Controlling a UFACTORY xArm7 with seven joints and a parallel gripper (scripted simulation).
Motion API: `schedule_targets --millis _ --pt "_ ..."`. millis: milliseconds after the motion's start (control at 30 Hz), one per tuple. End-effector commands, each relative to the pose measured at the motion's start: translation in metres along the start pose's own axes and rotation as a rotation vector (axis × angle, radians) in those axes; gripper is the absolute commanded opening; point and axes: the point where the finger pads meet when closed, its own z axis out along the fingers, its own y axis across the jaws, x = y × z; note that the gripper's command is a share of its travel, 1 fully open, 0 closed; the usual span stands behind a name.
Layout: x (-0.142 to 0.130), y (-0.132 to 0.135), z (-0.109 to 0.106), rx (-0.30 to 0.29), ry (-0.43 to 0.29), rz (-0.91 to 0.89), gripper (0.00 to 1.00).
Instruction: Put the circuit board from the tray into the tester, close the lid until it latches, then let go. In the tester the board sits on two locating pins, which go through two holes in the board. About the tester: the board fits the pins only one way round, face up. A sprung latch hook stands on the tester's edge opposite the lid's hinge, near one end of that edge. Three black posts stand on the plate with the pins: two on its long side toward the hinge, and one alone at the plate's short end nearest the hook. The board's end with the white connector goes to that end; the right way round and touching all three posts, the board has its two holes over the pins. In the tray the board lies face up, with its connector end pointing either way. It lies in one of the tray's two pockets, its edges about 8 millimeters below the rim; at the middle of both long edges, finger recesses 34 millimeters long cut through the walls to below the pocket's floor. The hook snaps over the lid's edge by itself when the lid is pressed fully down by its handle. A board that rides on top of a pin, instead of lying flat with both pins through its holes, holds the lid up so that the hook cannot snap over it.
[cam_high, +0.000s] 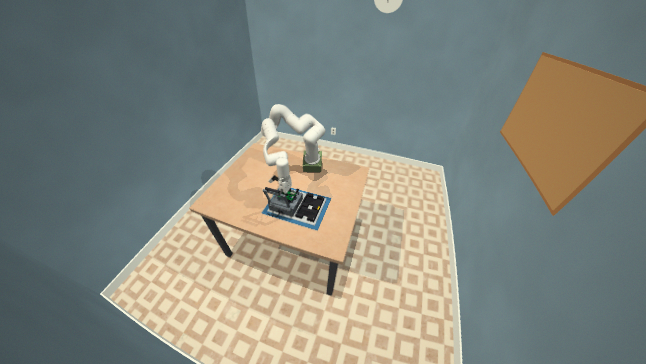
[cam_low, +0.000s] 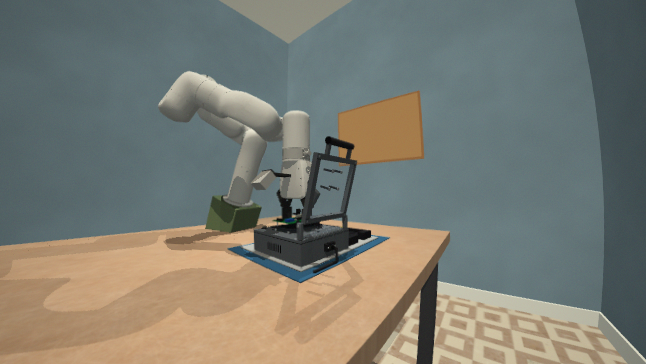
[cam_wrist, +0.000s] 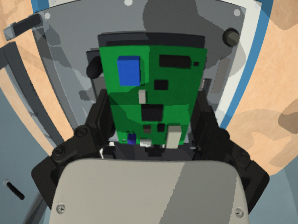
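Note:
My gripper (cam_wrist: 152, 101) (cam_low: 290, 209) (cam_high: 286, 195) is shut on the green circuit board (cam_wrist: 152, 90) (cam_low: 287, 220) (cam_high: 289, 198), gripping its two long edges. It holds the board roughly level, low over the plate of the dark grey tester (cam_wrist: 67, 63) (cam_low: 292, 246) (cam_high: 278, 206). In the wrist view the board's white connector (cam_wrist: 174, 137) is at the end near my wrist and its blue chip (cam_wrist: 129, 71) is toward the far end. One black post (cam_wrist: 230, 38) stands at the plate's far right. The tester's lid (cam_low: 330, 186) stands open and upright, with its handle (cam_low: 340, 144) on top.
The black tray (cam_high: 311, 207) (cam_low: 361, 233) sits beside the tester on a blue mat (cam_high: 320, 223) (cam_low: 372, 243). The arm's green base (cam_high: 312, 165) (cam_low: 231, 214) stands at the back of the wooden table (cam_high: 240, 200) (cam_low: 150, 300). The open lid frame rises close beside my wrist.

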Motion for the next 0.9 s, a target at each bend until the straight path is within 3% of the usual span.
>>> schedule_targets --millis 0,867 --pt "0.0002 -0.0009 -0.0008 0.003 0.001 0.0 0.79" --pt "0.0002 -0.0009 0.0017 0.003 0.001 0.0 0.79"
